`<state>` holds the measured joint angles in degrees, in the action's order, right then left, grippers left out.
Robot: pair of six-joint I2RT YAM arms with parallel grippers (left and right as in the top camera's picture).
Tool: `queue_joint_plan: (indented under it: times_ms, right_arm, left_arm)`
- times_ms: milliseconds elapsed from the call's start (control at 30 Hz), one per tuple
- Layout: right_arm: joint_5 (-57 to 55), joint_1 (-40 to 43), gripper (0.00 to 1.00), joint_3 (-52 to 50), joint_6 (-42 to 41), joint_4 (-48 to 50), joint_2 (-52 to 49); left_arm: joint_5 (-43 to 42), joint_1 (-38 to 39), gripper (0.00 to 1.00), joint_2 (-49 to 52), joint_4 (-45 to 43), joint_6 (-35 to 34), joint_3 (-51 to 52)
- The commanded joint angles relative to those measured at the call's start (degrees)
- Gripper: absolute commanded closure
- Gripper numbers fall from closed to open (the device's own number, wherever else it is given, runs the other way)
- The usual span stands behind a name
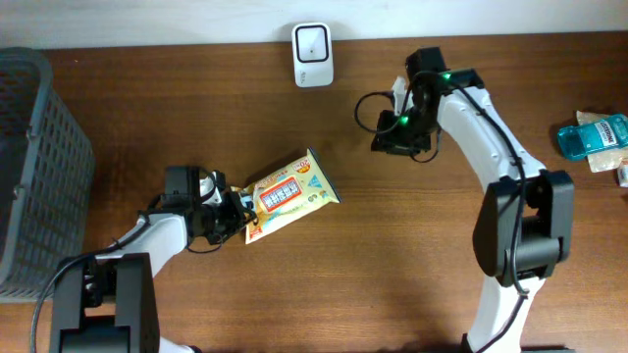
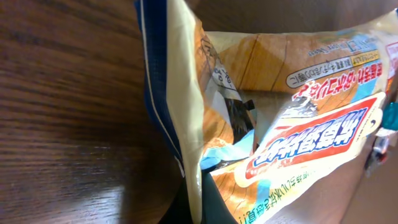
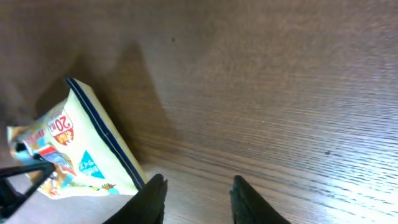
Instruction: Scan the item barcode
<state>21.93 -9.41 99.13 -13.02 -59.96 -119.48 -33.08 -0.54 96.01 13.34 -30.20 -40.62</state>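
The left gripper is pressed together on the lower-left end of a yellow plastic packet with red lettering. The packet stretches away from the fingers up and to the right across the brown wooden table. Only the overhead view shows this whole layout. It also shows a grey slatted plastic basket to the left of the left gripper at the table's left edge. A white rounded device with a dark window stands at the far edge, beyond the packet's free end and well apart from both grippers.

The left wrist view is filled by the packet at close range. Its dark blue sealed edge runs down into the dark fingers at the bottom of the frame, and the printed front panel spreads to the right. No barcode can be made out there.

The right wrist view gives what the overhead cannot. The right gripper has its two dark fingers apart, with bare wood between them and nothing held. The packet lies well ahead of them and to the left, one corner lifted off the table.

From above, a blue plastic bottle lies out past the right arm, near the table's right edge.
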Motion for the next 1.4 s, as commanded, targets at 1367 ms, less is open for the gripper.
queue_joint_plan:
  times_ms: [1367]
  right_arm:
    - [-0.9,2.5,0.59,0.4,2.1,-3.4,0.3]
  left_arm:
    - [49.0,28.2,0.96,2.7,37.9,29.0,-39.0]
